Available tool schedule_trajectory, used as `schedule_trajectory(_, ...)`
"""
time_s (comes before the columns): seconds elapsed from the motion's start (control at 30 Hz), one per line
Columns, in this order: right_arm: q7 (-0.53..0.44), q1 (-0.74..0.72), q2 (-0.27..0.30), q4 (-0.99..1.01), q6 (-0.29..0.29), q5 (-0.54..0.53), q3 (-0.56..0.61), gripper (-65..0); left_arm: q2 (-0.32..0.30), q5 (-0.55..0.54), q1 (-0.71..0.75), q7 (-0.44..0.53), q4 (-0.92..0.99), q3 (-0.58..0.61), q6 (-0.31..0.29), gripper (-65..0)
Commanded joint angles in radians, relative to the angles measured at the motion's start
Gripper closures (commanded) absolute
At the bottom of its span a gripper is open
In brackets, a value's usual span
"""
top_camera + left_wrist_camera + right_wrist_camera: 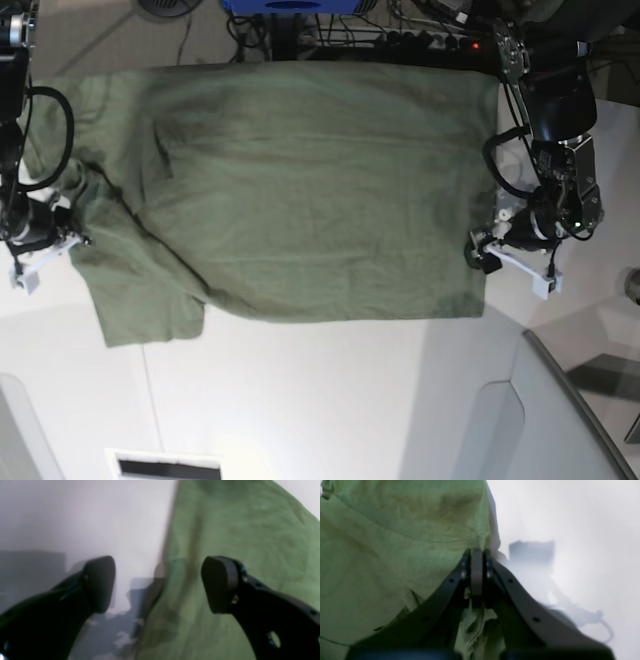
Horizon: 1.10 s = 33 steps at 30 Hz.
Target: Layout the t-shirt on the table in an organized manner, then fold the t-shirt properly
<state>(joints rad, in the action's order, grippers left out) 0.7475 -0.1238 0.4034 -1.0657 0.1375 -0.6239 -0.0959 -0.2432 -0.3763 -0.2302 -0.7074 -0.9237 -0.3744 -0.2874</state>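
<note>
We see the t-shirt spread across the far half of the table, mostly flat, its far edge at the table's far edge and its near hem running across the middle. On the shirt's side nearest the left gripper, the cloth edge lies straight; that gripper hovers astride this edge with its two pads wide apart and nothing between them, one pad over bare table and the other over green fabric, so we judge it has no hold on the shirt there. At the shirt's opposite side the cloth is bunched and a sleeve flap hangs toward the near side. The right gripper sits at that bunched edge with its fingers pressed together, and folds of fabric gather beneath it; it looks pinched on the shirt, probably to pull this side out flat. We judge the laying-out unfinished, with folding not yet begun.
</note>
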Motion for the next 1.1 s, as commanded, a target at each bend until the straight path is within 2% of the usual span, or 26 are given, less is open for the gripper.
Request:
schedule_trajectory(0.0, -0.013, -0.021, 0.018, -0.012, 0.001, -0.007, -0.005, 0.0, -0.011, -0.006, -0.015, -0.004, 0.005, 0.030, -0.005, -54.0)
schedule_trajectory(0.17, -0.013, -0.021, 0.018, -0.012, 0.003, -0.007, -0.005, 0.0, -0.006, -0.013, -0.015, 0.064, 0.076, 0.099, -0.005, -53.8)
schedule_trajectory(0.23, -0.013, -0.021, 0.019, -0.012, 0.003, -0.007, -0.005, 0.0, -0.006, -0.013, -0.013, 0.070, 0.082, 0.101, -0.005, -50.0)
schedule_trajectory(0.3, -0.013, -0.021, 0.019, -0.012, 0.003, -0.007, -0.005, 0.0, -0.006, -0.013, -0.010, 0.070, 0.079, 0.097, -0.005, -37.4)
schedule_trajectory(0.43, -0.013, -0.021, 0.019, -0.011, 0.003, -0.007, -0.005, 0.0, -0.014, -0.014, -0.011, 0.070, 0.079, 0.096, -0.005, -0.2)
schedule_trajectory(0.6, -0.013, -0.021, 0.018, -0.011, 0.003, -0.007, -0.005, 0.0, -0.015, -0.014, -0.008, 0.067, 0.041, 0.096, -0.005, 0.0)
schedule_trajectory(0.7, -0.015, -0.021, 0.018, -0.011, 0.003, -0.006, -0.005, 0.0, -0.011, -0.014, 0.025, 0.056, -0.079, 0.104, -0.005, 0.0)
schedule_trajectory(1.07, -0.015, -0.021, 0.016, -0.011, 0.003, -0.006, -0.005, 0.0, -0.014, -0.005, 0.243, -0.105, -0.542, 0.102, -0.002, 0.0)
